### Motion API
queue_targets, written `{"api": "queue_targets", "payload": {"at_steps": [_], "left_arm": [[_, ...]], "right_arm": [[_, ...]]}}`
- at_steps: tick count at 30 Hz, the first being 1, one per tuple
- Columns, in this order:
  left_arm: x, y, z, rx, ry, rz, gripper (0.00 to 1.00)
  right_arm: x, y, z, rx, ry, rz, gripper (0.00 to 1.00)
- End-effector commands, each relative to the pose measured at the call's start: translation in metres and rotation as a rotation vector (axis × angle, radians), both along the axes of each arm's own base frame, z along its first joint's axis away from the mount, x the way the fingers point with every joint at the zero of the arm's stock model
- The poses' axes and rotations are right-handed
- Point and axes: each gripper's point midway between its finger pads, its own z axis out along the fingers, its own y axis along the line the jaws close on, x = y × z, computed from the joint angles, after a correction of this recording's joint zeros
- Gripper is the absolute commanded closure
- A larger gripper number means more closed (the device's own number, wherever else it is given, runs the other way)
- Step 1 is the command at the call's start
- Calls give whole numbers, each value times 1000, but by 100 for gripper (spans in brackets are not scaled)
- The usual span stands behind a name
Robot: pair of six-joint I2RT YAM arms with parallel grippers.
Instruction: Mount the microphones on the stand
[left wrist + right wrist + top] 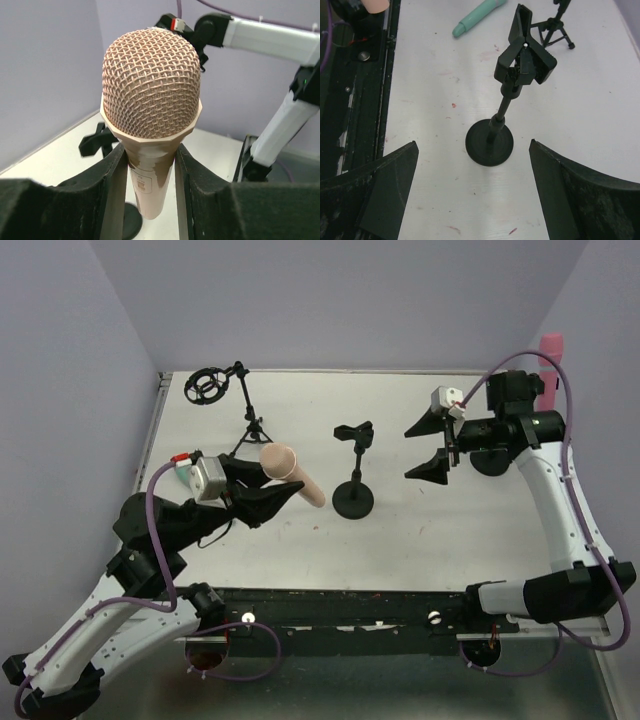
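My left gripper (280, 485) is shut on the pale peach microphone (300, 480). In the left wrist view its mesh head (150, 85) stands above the pads (116, 185), which clamp the handle just under the head. The black round-base stand (353, 470) with its spring clip (525, 60) stands at mid-table, right of that microphone. My right gripper (427, 448) hangs open right of the stand, with nothing between its fingers (473, 144). The teal microphone (477, 17) lies flat on the table left of the stand. A pink microphone (549, 358) shows at the far right corner behind the right arm.
A black tripod stand (247, 425) with a ring-shaped shock mount (207, 386) stands at the back left; its legs (555, 27) show in the right wrist view. The white table (440, 540) ends in a black rail (350, 605) at the near edge. Purple walls enclose it.
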Motion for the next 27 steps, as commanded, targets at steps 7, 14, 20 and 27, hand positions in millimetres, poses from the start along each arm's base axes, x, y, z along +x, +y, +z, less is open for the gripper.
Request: {"api": "queue_targets", "payload": {"at_steps": [7, 14, 20, 27], "left_arm": [[22, 10, -98, 191, 62, 124, 96], [27, 12, -117, 200, 76, 138, 96], [30, 14, -125, 175, 100, 130, 96], [30, 16, -121, 162, 97, 132, 96]], "right_arm": [[54, 48, -10, -57, -16, 39, 0], [50, 73, -26, -72, 28, 94, 0], [45, 82, -19, -53, 42, 109, 0], [49, 86, -16, -45, 66, 98, 12]]}}
